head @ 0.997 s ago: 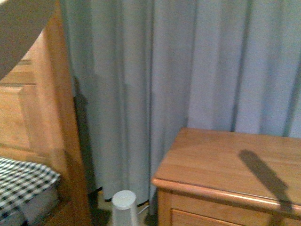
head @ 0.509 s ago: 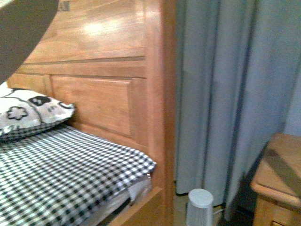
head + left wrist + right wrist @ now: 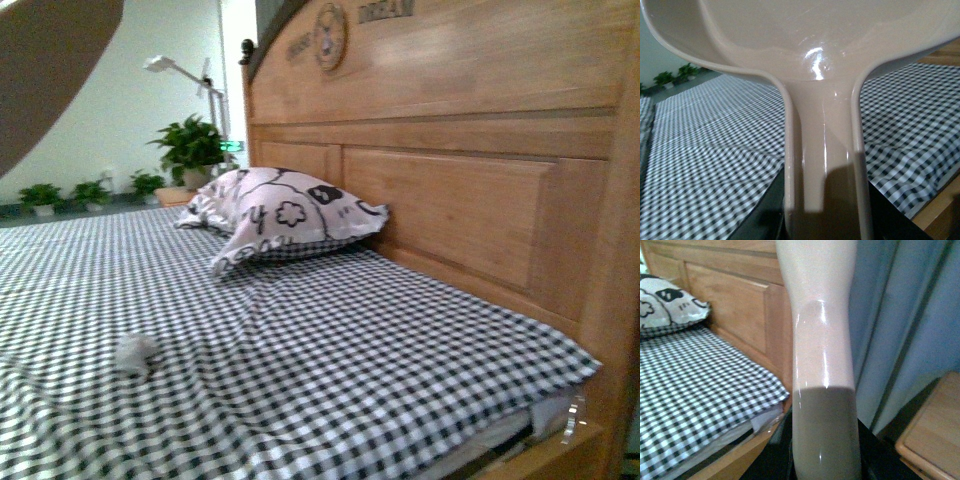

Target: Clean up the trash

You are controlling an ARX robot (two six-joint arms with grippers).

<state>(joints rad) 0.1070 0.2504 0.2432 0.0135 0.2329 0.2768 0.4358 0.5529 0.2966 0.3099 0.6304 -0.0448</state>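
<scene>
Front view: the trash (image 3: pixel 135 352), a small crumpled white wad, lies on the checked sheet (image 3: pixel 350 370) toward the left of the view, well apart from the pillow (image 3: pixel 285 215). We can make out no detail of the wad beyond a pale lump, and it shows in this view only.

The pillow, white with black prints, leans against the wooden headboard (image 3: pixel 450 150). The carved lettering at the top of the headboard is cut off and we cannot read it in full. Potted plants (image 3: pixel 190 148) and a white lamp (image 3: pixel 185 75) stand beyond the far side of the bed. A dark, blurred curved shape (image 3: pixel 45 70) fills the upper left corner; we cannot identify it.

Left wrist view: the left gripper (image 3: pixel 826 227) is clamped on the handle (image 3: pixel 822 150) of a beige dustpan (image 3: pixel 805 35). Only dark slivers of the jaws show on either side of the handle at the frame edge. The pan's far rim is cut off.

Right wrist view: the right gripper (image 3: pixel 825 460) grips a pale glossy shaft (image 3: pixel 822 340) in the same way. Its upper end leaves the frame, so we cannot say what tool it belongs to. Behind it are a blue-grey curtain (image 3: pixel 905 315) and the corner of a wooden nightstand (image 3: pixel 932 435).
</scene>
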